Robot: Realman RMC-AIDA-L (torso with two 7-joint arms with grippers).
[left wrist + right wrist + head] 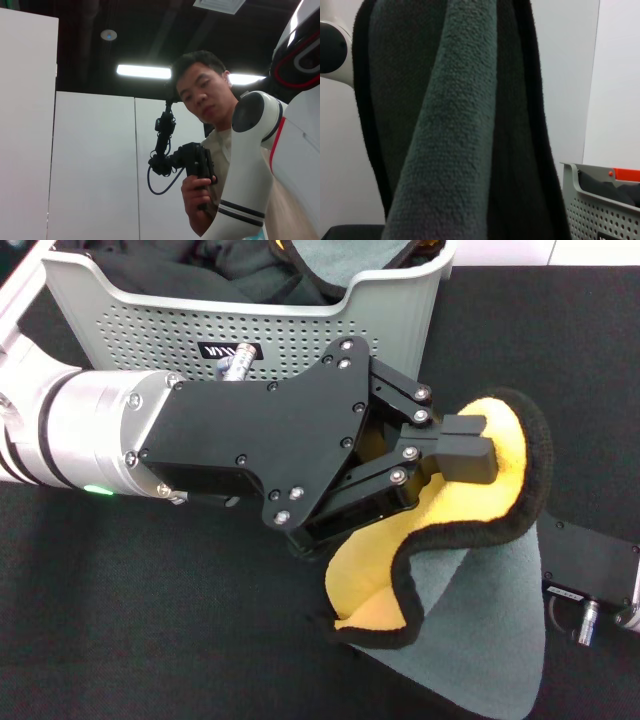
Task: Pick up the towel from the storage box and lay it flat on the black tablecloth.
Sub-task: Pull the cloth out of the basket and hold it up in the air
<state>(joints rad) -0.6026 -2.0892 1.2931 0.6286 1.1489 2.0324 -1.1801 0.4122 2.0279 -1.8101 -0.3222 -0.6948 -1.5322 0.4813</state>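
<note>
In the head view, the left arm's black tool [478, 450] reaches in from nine o'clock and sits over the middle of the scene, its two fingers drawn narrow and clamped on the upper edge of the soft fleece towel [480, 540], grey on one face, yellow-orange on the other, with a black hem. The towel hangs from that grip with its yellow face turned up, curling around the fingers, while its grey face spreads down toward five o'clock onto the very large matte black tablecloth [130, 620] that covers the worktop. The light grey plastic storage box [300, 330] with perforated sides and a dark white-lettered label stands at twelve o'clock, just behind the left tool, with dark fabric and a grey towel fold showing inside it. The right arm's tool [590, 575] lies at four o'clock, beside the towel's grey part; only its black body and a metal fitting show, so whether its fingers are apart or together cannot be told. The right wrist view is filled by the hanging towel's grey face and black hem, with the box's corner beyond it.
</note>
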